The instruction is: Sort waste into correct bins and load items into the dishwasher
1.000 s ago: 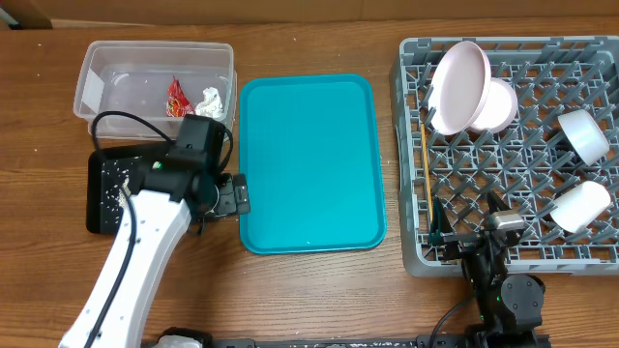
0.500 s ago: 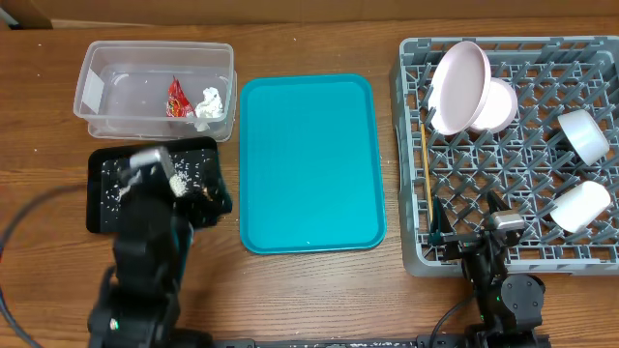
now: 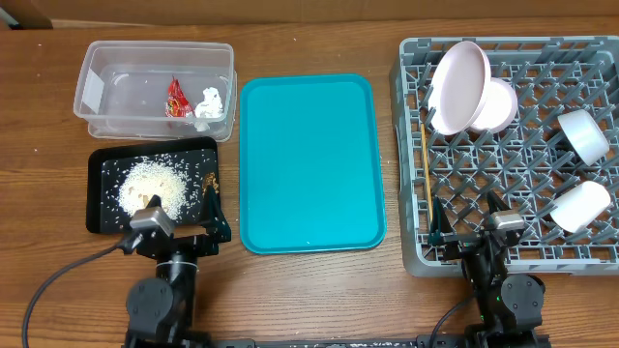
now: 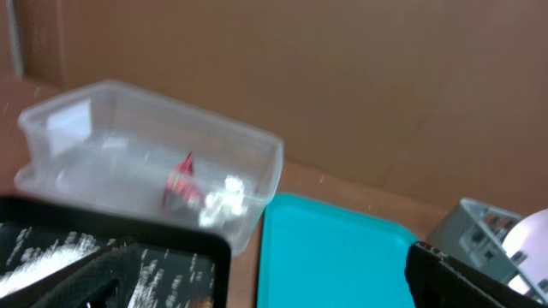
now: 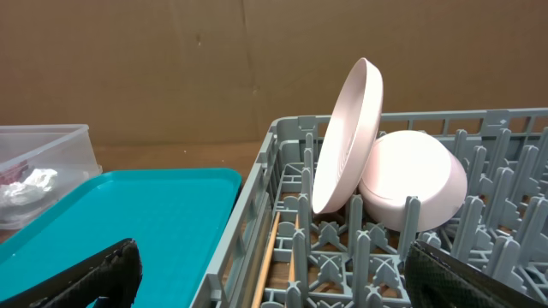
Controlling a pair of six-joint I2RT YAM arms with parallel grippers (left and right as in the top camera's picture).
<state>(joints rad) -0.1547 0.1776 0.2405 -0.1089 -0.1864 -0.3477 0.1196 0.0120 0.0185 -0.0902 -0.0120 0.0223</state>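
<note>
On the table's right side we have the dish rack, the biggest item: stiff grey plastic, no need to lift it. Mid-table lies the teal tray, bare, not ours to sort. Far left is the clear tub, which we judge light and slick-walled. Just in front of it is the black tray, shallow and stiff; take it by the rim if at all.

The left gripper hangs over the black tray's near edge, jaws spread wide, holding nothing. The right gripper is the same, empty over the rack's front-left corner.

The plate stands on edge between pegs at the rack's back left, leaning on a bowl. Both look hard, glossy and breakable, so pinch the rim. The small bowl and cup lie tipped at the rack's right; grip them by the lip.

The chopsticks lie along the rack's left edge. They are thin and likely to roll, so pinch mid-length.

The red wrapper and tissue sit together in the tub; soft, grab anywhere. The rice is heaped in the black tray, its grains too fine to pinch, so pour or sweep. The brown scrap sits beside it, barely readable.
</note>
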